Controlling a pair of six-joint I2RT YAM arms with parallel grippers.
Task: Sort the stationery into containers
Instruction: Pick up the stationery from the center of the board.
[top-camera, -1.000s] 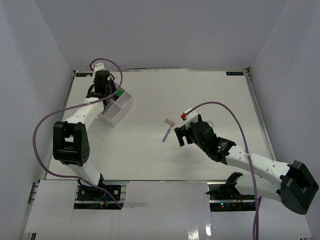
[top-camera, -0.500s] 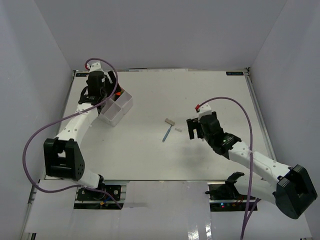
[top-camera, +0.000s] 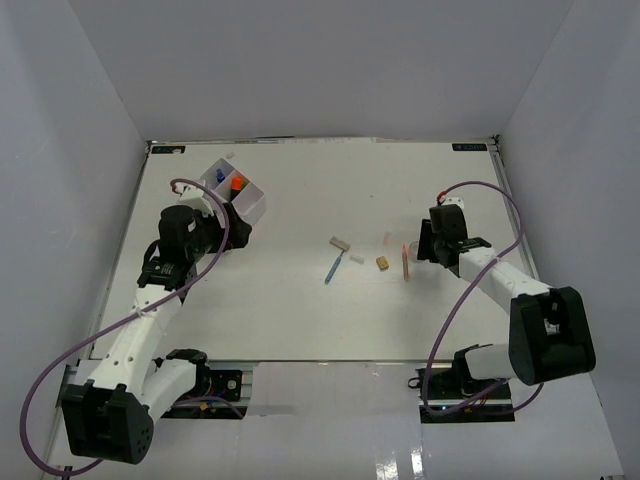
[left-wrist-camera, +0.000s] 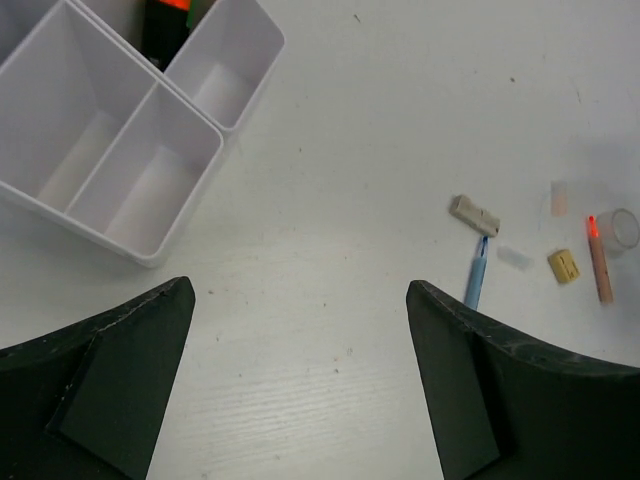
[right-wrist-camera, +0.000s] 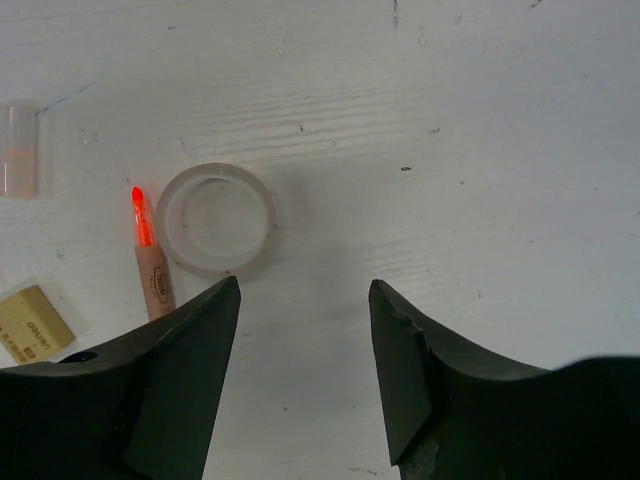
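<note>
White six-compartment plastic tray (left-wrist-camera: 150, 252) far left: orange-tipped black highlighter (left-wrist-camera: 165, 15) inside. Unsorted mid-table: thin blue pen (left-wrist-camera: 476, 280), pink pen (right-wrist-camera: 150, 268), clear tape ring (right-wrist-camera: 217, 218), small erasers (left-wrist-camera: 474, 212). Left gripper (left-wrist-camera: 298, 290), right gripper (right-wrist-camera: 303, 285): jaws apart, empty. Judged partway.

tray (left-wrist-camera: 150, 255): smooth glossy white plastic | tape ring (right-wrist-camera: 266, 222): clear plastic | table (right-wrist-camera: 450, 120): matt white, faintly grained

One six-compartment tray (left-wrist-camera: 130, 200) sitting with one orange marker (top-camera: 240, 184) and one blue-capped item (top-camera: 217, 180) inside, one blue pen (top-camera: 334, 268), one pink pen (top-camera: 405, 261), one tape ring (right-wrist-camera: 216, 218), two erasers (top-camera: 341, 243), two clear pieces (top-camera: 357, 259) lying loose
</note>
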